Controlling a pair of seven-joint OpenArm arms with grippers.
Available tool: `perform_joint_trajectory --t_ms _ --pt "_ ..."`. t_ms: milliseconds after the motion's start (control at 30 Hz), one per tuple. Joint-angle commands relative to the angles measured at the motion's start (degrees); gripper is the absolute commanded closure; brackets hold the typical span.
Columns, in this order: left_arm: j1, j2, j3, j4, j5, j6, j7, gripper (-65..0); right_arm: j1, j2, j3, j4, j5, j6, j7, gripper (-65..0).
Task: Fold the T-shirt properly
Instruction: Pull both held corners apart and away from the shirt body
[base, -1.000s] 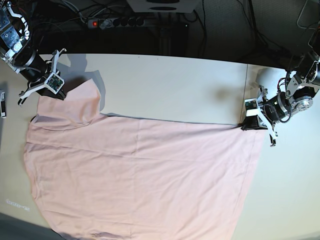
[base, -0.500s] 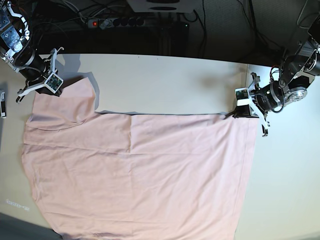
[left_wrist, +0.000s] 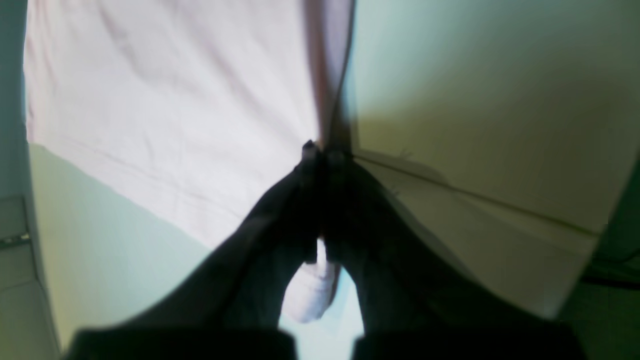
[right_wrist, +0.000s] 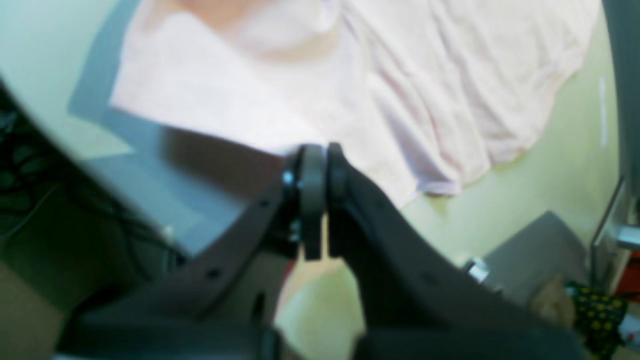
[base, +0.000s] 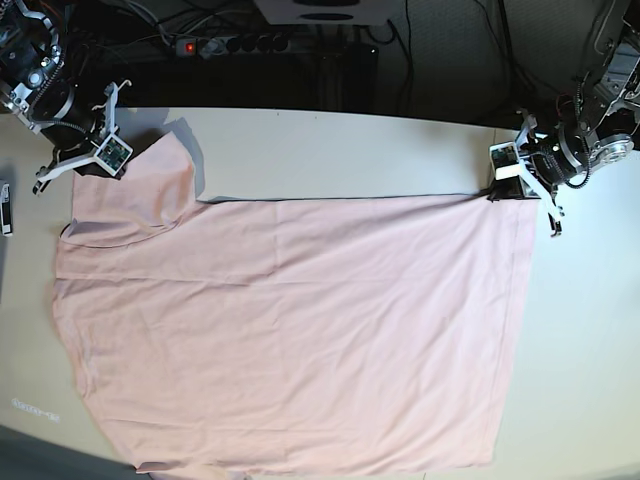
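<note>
Lying flat, plain pink T-shirt (base: 290, 330)

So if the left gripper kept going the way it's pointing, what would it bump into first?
The left gripper is already shut on the T-shirt edge; straight ahead lies more pink cloth on the table, though depth is unclear.

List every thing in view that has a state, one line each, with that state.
T-shirt: spread flat on the table, plain side up, pinched at two far corners.
Left end effector: shut on the T-shirt's hem corner.
Right end effector: shut on the T-shirt's sleeve.
Power strip: red switch lit.
</note>
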Motion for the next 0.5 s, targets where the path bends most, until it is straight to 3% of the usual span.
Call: perform_joint_trajectory --t_ms 0,200,467 --pt "0.44 -1.01 -1.29 1.22 0.02 -1.27 0.07 0.0 -0.98 0.61 2.29 1.42 -0.22 1.55 0.61 0.0" --pt "4.70 -1.46 -6.01 5.75 0.07 -1.31 0.13 0.0 -10.10 -3.06 12.48 6.14 1.05 2.27 0.63 0.0" --pt "9.49 -3.21 -6.84 11.10 0.92 -1.29 1.73 0.0 -20.22 -5.88 20.24 11.93 0.92 2.62 0.50 0.0"
